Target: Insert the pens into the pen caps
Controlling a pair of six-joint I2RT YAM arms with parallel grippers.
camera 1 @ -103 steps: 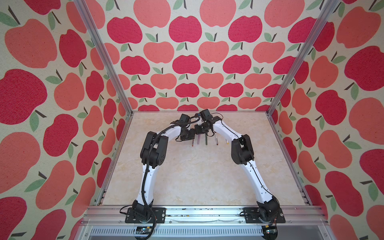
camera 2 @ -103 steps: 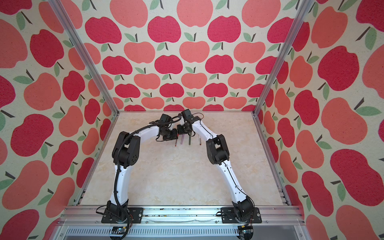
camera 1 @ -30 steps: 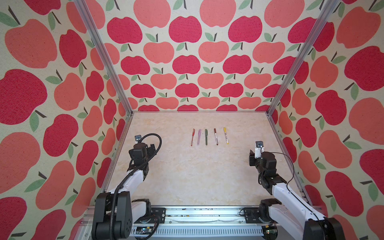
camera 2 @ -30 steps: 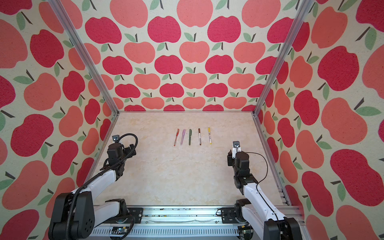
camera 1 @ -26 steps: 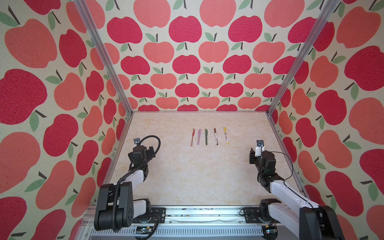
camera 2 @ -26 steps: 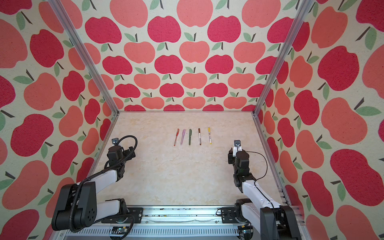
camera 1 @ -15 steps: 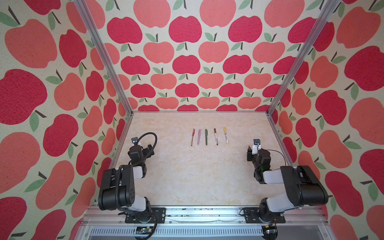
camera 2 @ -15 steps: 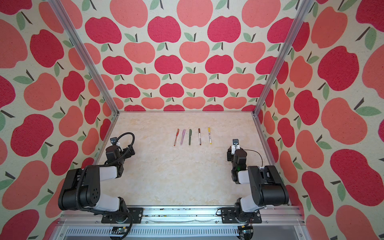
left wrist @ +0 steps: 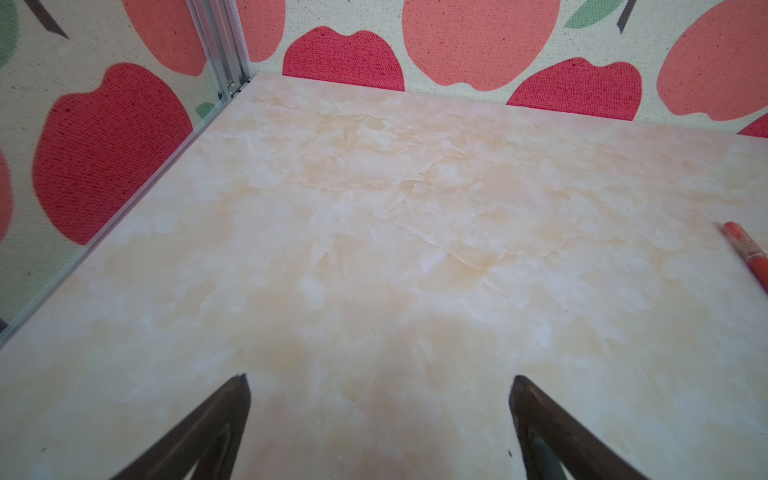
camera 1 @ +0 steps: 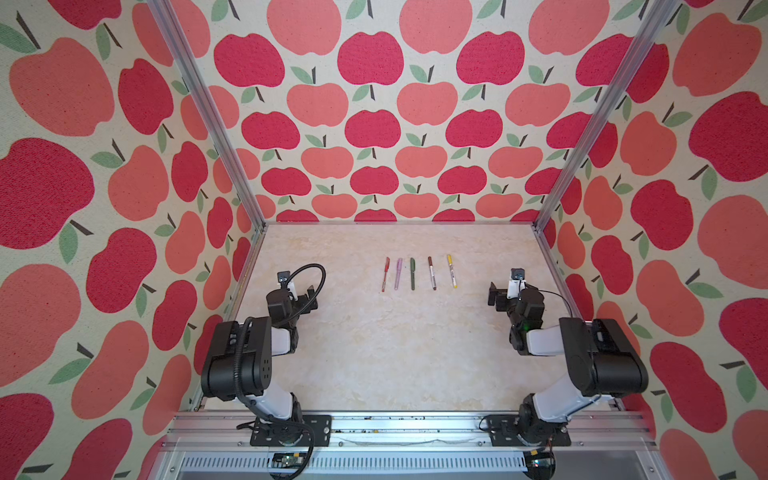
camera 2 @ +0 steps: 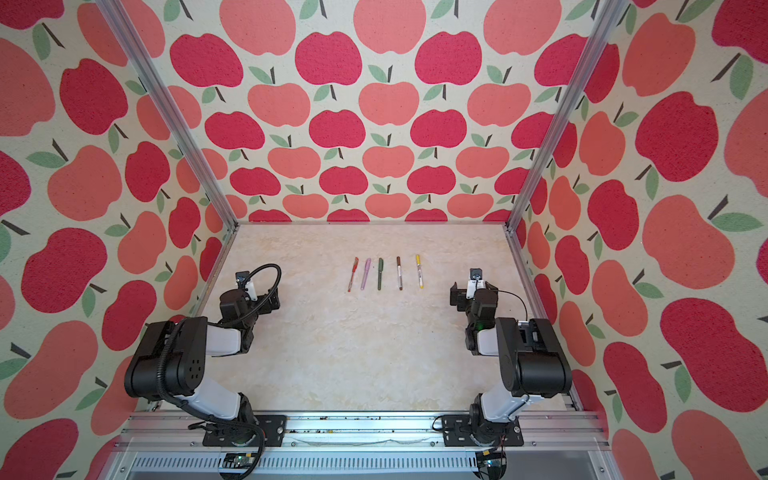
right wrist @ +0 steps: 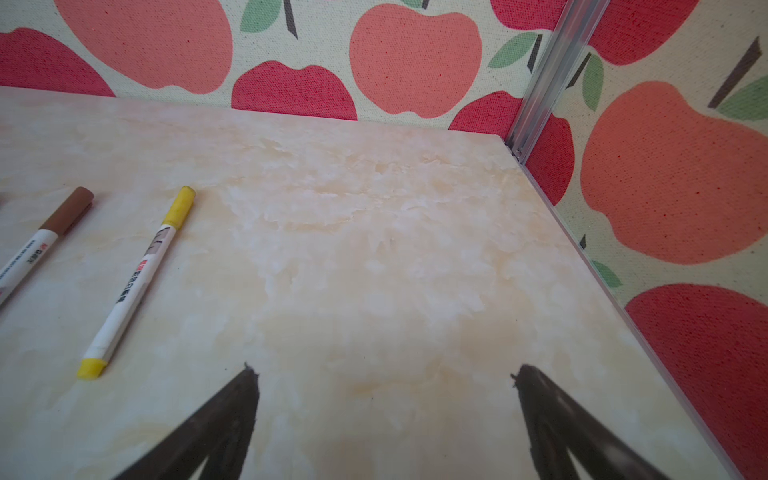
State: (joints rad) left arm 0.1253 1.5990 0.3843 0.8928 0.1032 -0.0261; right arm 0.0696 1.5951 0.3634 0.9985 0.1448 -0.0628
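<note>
Red, lilac-pink, dark green, brown and yellow: five thin plastic stick pens lie in a row on the cream marbled tabletop [camera 1: 374, 353]. The dark green stick pen [camera 1: 412, 273] is in the middle of the row. On its left lie the lilac-pink stick pen [camera 1: 398, 273], just beside it, and then the red stick pen [camera 1: 386, 274]. On its right are the white pen with a brown cap [camera 1: 432, 272] and, outermost, the white pen with a yellow cap [camera 1: 451, 271]. None touches another.

All the long axes run nearly parallel to the green pen's, front to back, with the red one tilted a little. The right wrist view shows the brown cap [right wrist: 70, 210] and the yellow cap [right wrist: 181, 206] seated on their barrels, capped ends pointing away from the robot. No loose cap shows anywhere, so the task looks finished.

The left gripper [camera 1: 311, 296] sits well to the left of the green pen and nearer the robot, jaws spread wide and empty. The red pen is its nearest. The right gripper [right wrist: 384, 370] mirrors it well to the right, jaws likewise parted with nothing between them, and the yellow-capped pen is its nearest. For either gripper a pen lies ahead and inward, its axis roughly along the line of reach. Any grasp would probably need the jaws to close across the barrel.
</note>
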